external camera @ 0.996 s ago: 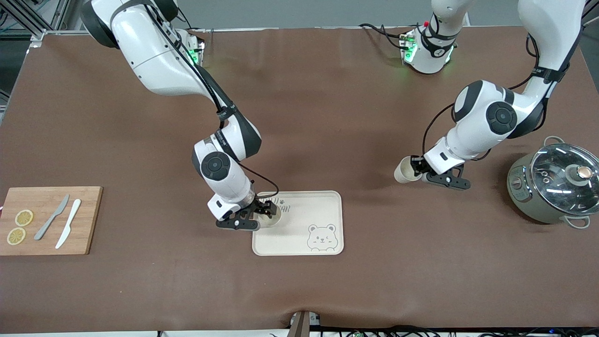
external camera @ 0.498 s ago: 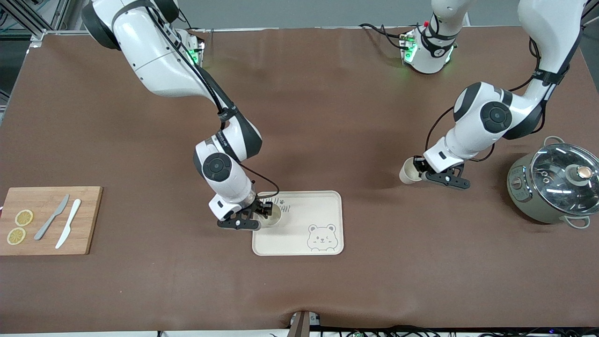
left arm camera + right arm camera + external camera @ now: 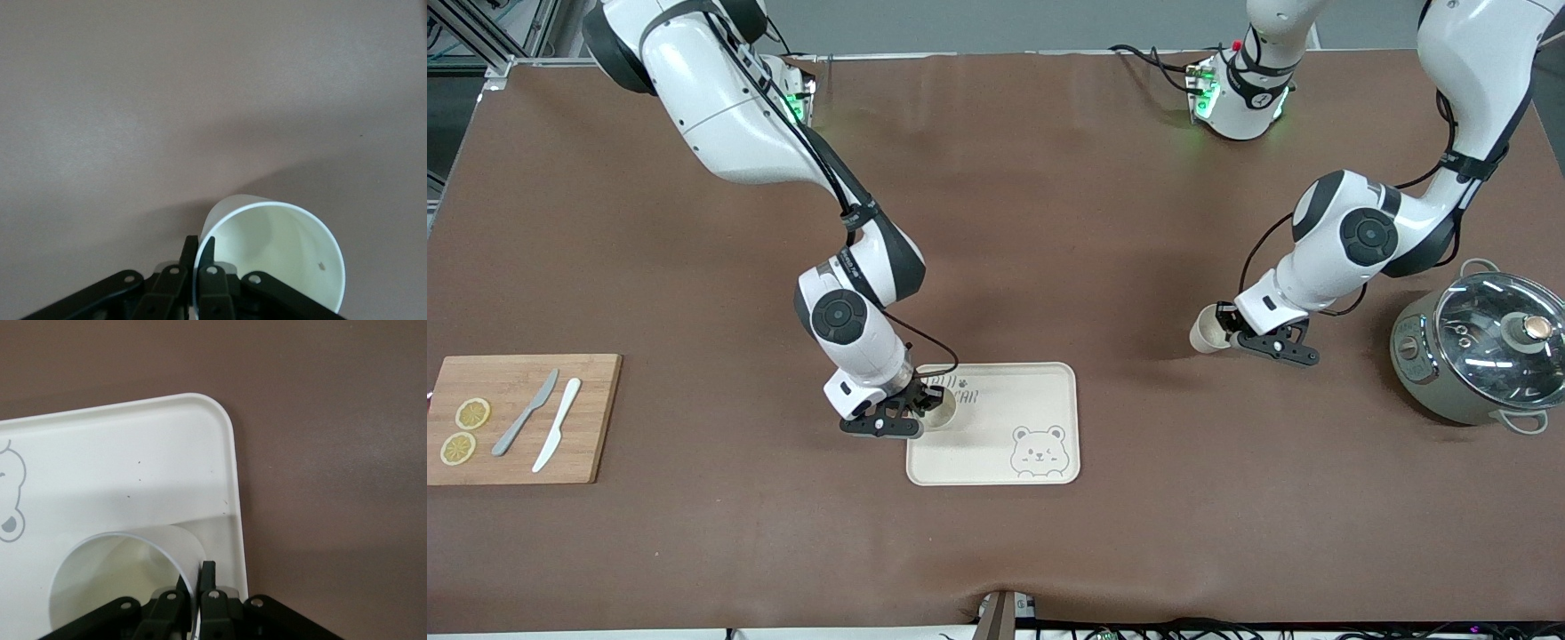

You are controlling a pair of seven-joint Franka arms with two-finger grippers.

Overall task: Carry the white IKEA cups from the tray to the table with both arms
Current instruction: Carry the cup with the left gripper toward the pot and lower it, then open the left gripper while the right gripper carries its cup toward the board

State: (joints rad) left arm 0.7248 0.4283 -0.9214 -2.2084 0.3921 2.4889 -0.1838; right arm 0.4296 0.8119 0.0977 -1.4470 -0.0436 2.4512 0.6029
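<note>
Pinching the thin wall of a plain cream-white cup (image 3: 127,577), the right gripper (image 3: 911,411) sits low over the corner of the tray (image 3: 1040,391) nearest the right arm's end of the table, its black fingers (image 3: 208,577) closed on the rim, one inside and one outside. That cup stands upright inside the tray, close to the raised, rounded edge; in the front view the gripper hides most of it, so whether its base rests fully on the tray floor is hard to say. The tray is a smooth cream rectangle with rounded corners, a line-drawn bear face (image 3: 1039,449) and grey lettering near the cup, partly covered and not legible.

The left gripper (image 3: 1232,331) is clamped shut on the rim of the second cup (image 3: 1209,330), a matching smooth, slightly tapered tumbler, which is held tilted above the bare matte brown table cover (image 3: 1049,222), well apart from the tray, toward the left arm's end. In the left wrist view its open mouth (image 3: 280,257) is cut off at the frame edge.

A round metal pot with a glass lid (image 3: 1494,342) stands at that end. At the other end, a wooden cutting board (image 3: 587,418) carries two lemon slices (image 3: 464,430), a grey knife (image 3: 525,412) and a white knife (image 3: 557,436).
</note>
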